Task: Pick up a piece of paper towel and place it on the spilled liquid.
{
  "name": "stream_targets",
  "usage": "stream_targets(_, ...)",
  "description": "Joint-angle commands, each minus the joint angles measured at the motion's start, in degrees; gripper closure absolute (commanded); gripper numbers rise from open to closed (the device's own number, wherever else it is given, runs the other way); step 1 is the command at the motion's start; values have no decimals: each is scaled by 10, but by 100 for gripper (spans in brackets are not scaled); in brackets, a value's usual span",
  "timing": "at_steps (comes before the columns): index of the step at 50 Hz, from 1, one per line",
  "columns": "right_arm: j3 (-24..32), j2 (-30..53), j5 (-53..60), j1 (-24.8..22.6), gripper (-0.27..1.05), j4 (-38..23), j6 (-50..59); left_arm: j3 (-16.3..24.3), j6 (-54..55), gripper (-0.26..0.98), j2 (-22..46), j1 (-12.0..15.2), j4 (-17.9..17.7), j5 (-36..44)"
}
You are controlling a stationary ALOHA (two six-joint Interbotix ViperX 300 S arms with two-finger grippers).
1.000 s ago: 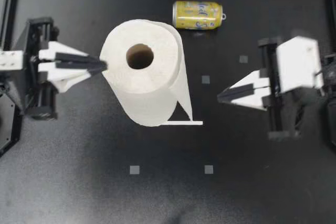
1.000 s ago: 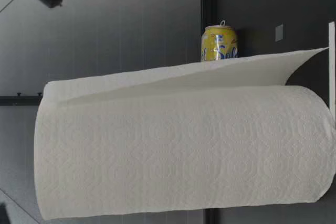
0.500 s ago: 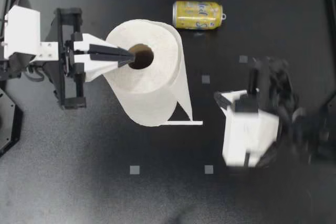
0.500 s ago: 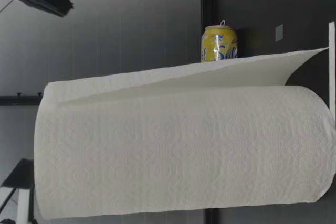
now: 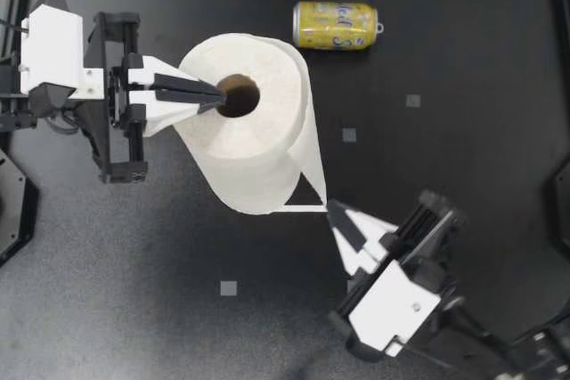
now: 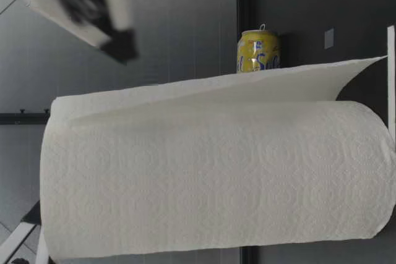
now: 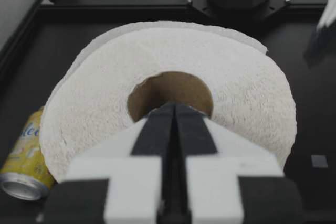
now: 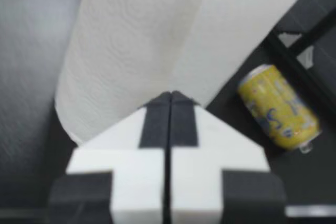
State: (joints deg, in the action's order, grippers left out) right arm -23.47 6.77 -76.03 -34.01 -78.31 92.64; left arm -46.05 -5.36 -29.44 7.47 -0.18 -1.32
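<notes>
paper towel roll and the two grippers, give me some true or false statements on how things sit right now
1. The paper towel roll stands upright. True.
2. My left gripper is open wide around the roll. False: its fingers are together, with the tips at the cardboard core.
3. The yellow can stands upright. False: it lies on its side.
4. My right gripper is shut, its tips well above the lower corner of the loose sheet. True.
</notes>
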Motion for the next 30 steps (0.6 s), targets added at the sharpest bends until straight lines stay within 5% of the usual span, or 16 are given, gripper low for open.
stream_targets(1, 21, 11, -13, -4, 69, -8, 30, 11, 1, 63, -4, 3, 0, -4)
stream_targets(21, 22, 60, -16, 14, 7, -2, 145, 7, 4, 63, -4, 3, 0, -8)
stream_targets(30, 25, 82, -18, 31, 3, 7, 174, 8, 4, 63, -4, 3, -1, -8)
